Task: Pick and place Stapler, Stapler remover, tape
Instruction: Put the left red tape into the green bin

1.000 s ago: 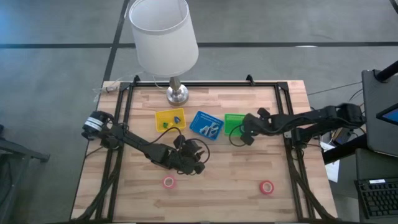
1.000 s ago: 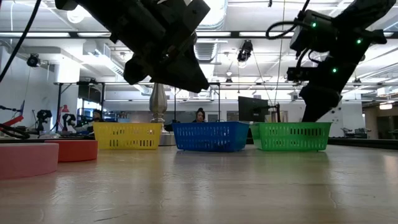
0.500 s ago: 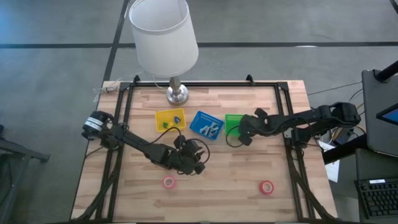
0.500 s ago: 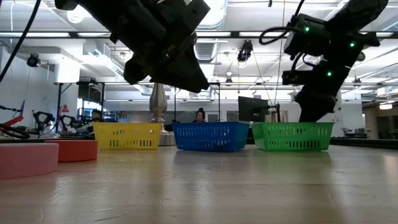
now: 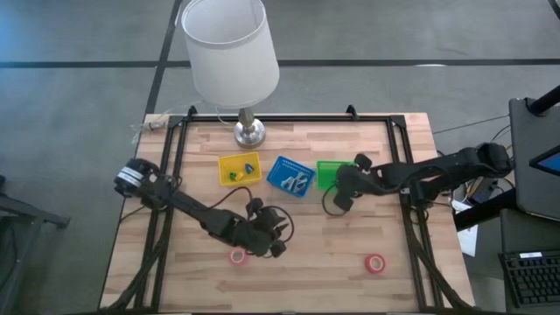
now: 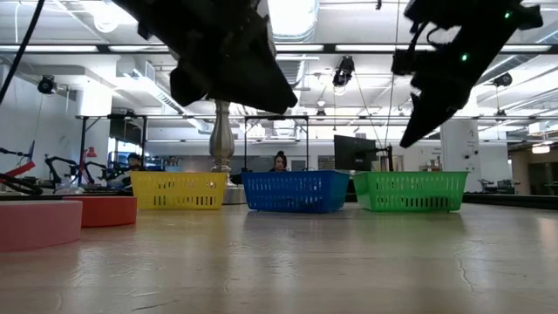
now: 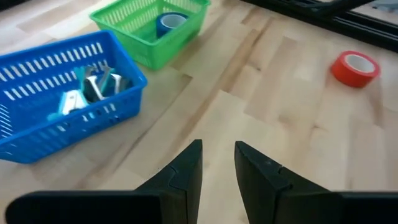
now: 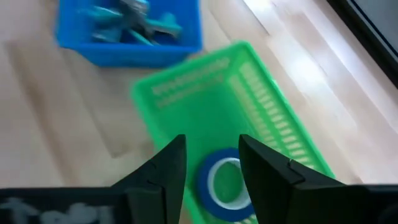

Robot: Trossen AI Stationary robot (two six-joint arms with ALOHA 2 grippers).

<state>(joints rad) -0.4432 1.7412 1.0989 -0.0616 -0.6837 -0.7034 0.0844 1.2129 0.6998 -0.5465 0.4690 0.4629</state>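
While the right gripper (image 8: 211,163) hangs over the green basket (image 5: 327,171), its fingers stand spread w/ nothing between them, and a blue tape roll (image 8: 224,183) lies flat on the basket floor right below the gap. Just beside that basket sits the blue basket (image 5: 291,176), holding several pale blue and metal tools (too blurred to tell staplers from removers). Next along the row is the yellow basket (image 5: 239,169) w/ a few small blue and green bits inside.

Nearer the front edge, the left gripper (image 7: 217,163) hovers above bare wood approx. mid-table; its fingers are part-way apart, gripping nothing. A red tape roll (image 5: 237,256) lies just beside it on the table (image 5: 385,219), toward the front. Another red tape roll (image 5: 375,263) rests well apart, at the front right. In the low view two red rolls sit at the far left edge.

A lamp (image 5: 231,52) stands at the back of the table, behind the baskets.
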